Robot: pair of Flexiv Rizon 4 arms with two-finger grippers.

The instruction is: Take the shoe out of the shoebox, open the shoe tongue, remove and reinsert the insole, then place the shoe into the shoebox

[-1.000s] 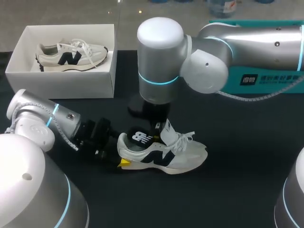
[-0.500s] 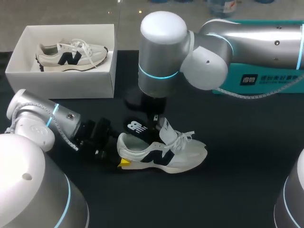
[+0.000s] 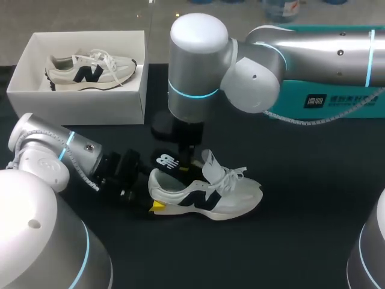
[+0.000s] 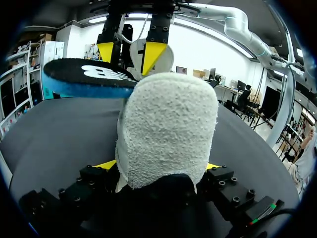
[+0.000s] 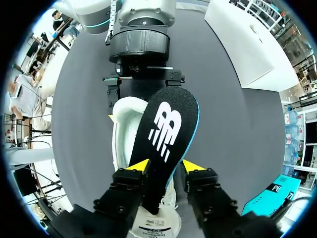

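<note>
Right gripper (image 5: 167, 166): it hangs over the shoe from above. Its two yellow-tipped fingers pinch the narrow end of the insole from both sides.
Insole (image 5: 168, 124): black on top with a white logo and a teal edge. It runs ahead of the right fingers, lifted above the heel opening and tilted. Its far end is over the left gripper.
Left gripper (image 4: 159, 166): it lies low on the table at the shoe's heel. A yellow tip shows on each side of the heel, so the fingers appear clamped on it, though the heel's bulk hides the contact itself.
Shoe (image 3: 207, 194): white with dark side markings, upright on its sole on the table (image 3: 313, 198). Its heel sits between the left fingers and its toe points away from them. Its open collar lies directly under the right fingers.
Tongue (image 3: 210, 164): pulled up and standing, just beside the right fingers on the toe side.
Laces (image 3: 234, 174): loose, draped over the front of the shoe, ahead of the tongue.
Shoebox (image 3: 84, 102): white and open, well apart from both grippers, beyond the left arm.
Second shoe (image 3: 90, 69): sits upright inside the shoebox.
Teal box (image 3: 325, 99): on the table beneath the right arm, well away from its fingers.
</note>
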